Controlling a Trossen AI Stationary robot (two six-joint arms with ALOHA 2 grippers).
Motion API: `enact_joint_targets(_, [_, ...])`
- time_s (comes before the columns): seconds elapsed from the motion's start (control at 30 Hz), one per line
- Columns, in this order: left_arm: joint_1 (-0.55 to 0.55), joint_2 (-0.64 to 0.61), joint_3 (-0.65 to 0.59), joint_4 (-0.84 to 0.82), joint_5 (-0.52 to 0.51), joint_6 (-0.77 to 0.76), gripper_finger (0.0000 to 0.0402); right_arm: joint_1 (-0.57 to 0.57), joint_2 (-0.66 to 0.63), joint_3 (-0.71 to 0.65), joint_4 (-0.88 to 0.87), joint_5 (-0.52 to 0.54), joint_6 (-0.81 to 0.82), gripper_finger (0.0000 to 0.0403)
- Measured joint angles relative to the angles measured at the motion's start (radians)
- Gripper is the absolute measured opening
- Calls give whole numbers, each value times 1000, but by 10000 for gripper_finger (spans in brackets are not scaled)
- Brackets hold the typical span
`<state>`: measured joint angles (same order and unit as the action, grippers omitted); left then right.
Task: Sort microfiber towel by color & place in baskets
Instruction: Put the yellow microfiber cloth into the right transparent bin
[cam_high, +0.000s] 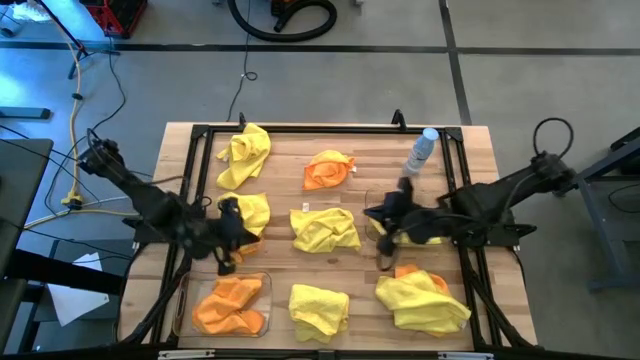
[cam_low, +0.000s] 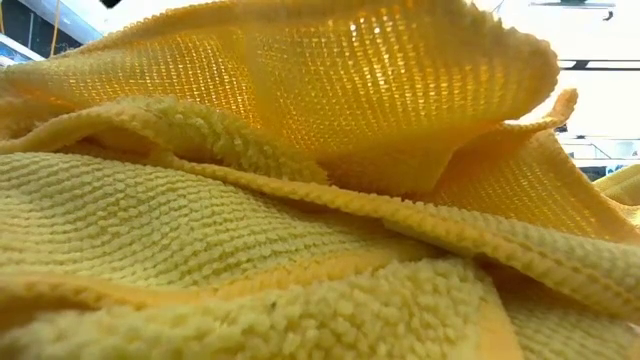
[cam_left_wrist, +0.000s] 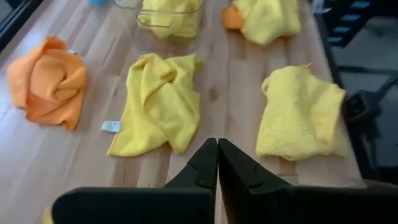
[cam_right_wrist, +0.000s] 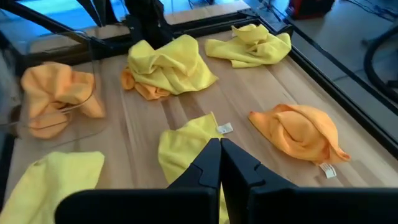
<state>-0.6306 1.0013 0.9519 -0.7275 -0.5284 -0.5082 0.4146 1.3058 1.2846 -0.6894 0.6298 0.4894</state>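
Both claws are clenched empty: the left gripper (cam_high: 240, 243) beside the left basket (cam_high: 226, 304) (orange towels (cam_high: 228, 305) inside), the right gripper (cam_high: 382, 222) over the right basket (cam_high: 400, 238), near the central yellow towel (cam_high: 324, 229).

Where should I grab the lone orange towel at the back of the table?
Pinch the raised fold at the crown of the orange towel, coming straight down from above. It lies bunched into a mound with creases on top, standing clear of the yellow towel nearer the middle, so a top pinch should gather cloth without snagging anything.
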Motion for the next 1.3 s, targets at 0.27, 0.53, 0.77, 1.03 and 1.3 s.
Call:
enact_joint_targets(0.27, [5,-312,-222,107,72,151,0,-89,315,375,-245,-128,8,0])
enact_joint_targets(0.53, [5,-499,-317,151,73,340,0,-186,623,754,-532,-271,8,17])
enact_joint_targets(0.77, [5,-576,-336,141,73,347,0,-257,857,967,-714,-373,2,101])
enact_joint_targets(1.03, [5,-593,-336,113,73,348,0,-284,985,959,-713,-403,-107,200])
enact_joint_targets(1.3, [5,-592,-336,78,73,326,0,-293,1107,958,-695,-455,-163,222])
